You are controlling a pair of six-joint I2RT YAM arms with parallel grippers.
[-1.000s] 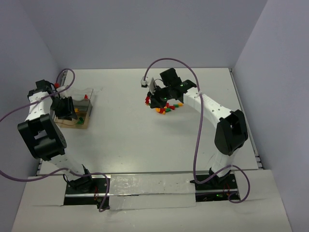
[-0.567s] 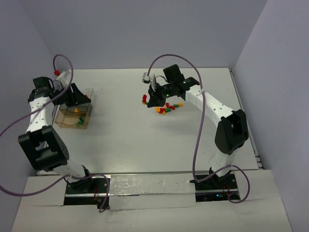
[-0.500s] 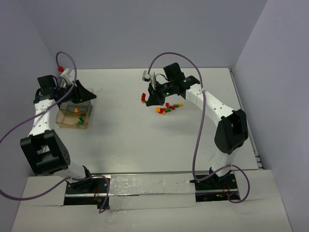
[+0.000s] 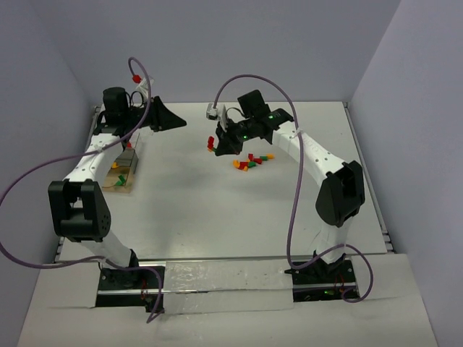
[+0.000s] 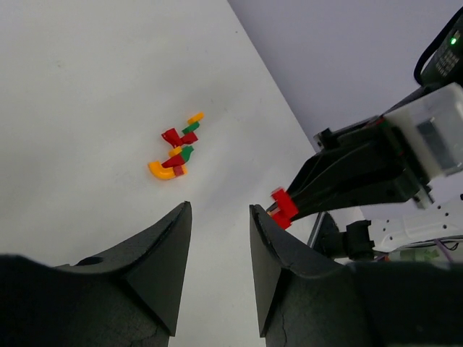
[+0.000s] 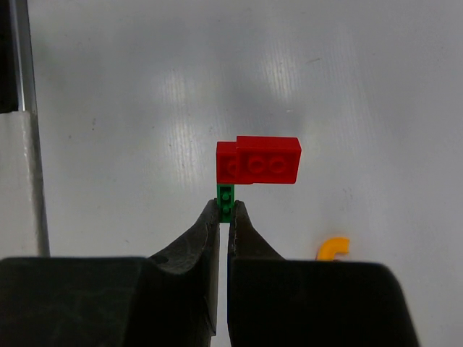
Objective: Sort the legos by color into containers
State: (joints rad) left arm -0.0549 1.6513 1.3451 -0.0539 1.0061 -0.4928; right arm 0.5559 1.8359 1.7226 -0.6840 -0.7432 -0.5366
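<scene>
Transfer step in hand: right pincer is clamped tight on a green brick with a red brick stuck to it, held above the tabletop. Left pincer stands part open, empty. Loose legos lie nearby; containers sit well apart, leftward. Next move likely requires separating the two colours before deposit.

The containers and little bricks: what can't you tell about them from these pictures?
- Top view: the left arm crosses the containers; bricks inside are too small to count.
- Top view: the loose pile is too small and overlapping to count.
- Right wrist view: the green piece has its lower part hidden inside the right claw.
- Right wrist view: the orange curved piece is cut off below by that claw.
</scene>
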